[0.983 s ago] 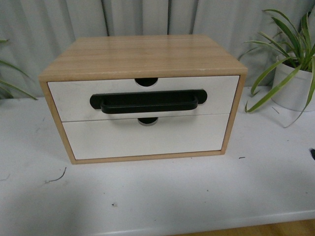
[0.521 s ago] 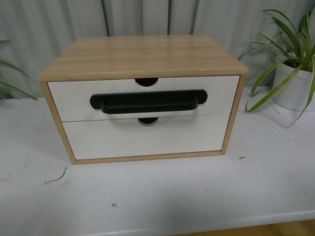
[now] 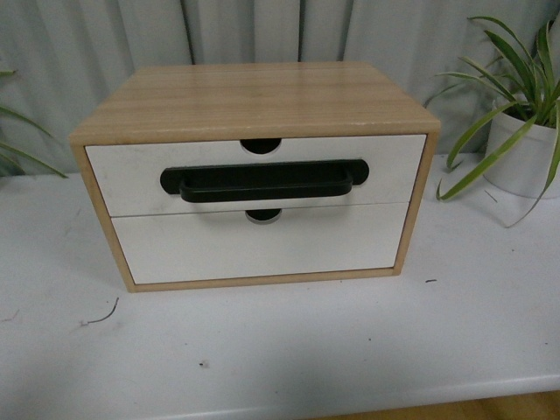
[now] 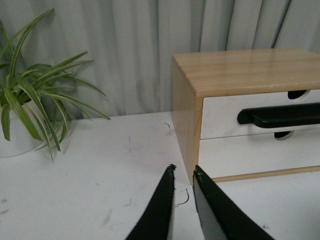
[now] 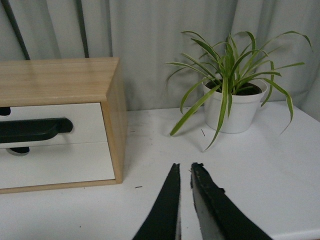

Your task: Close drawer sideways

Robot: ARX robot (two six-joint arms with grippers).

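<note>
The drawer (image 3: 122, 179) is the upper one in a wooden cabinet (image 3: 254, 96) at the middle of the white table. It has a white front, a long black bar handle (image 3: 262, 182) and a semicircular notch in its top edge; it sits flush with the cabinet front. It also shows in the left wrist view (image 4: 220, 117) and the right wrist view (image 5: 87, 122). My left gripper (image 4: 183, 170) is shut and empty, low over the table off the cabinet's left front corner. My right gripper (image 5: 184, 166) is shut and empty, over the table right of the cabinet. Neither gripper shows in the front view.
A plain white drawer front (image 3: 254, 245) without a handle lies below the drawer. A potted plant in a white pot (image 3: 516, 153) stands at the back right, seen also in the right wrist view (image 5: 232, 107). Another plant (image 4: 30, 100) stands left. Grey curtain behind.
A dark bit at the front view's right edge a second ago is gone. The cabinet and drawers have not moved.
</note>
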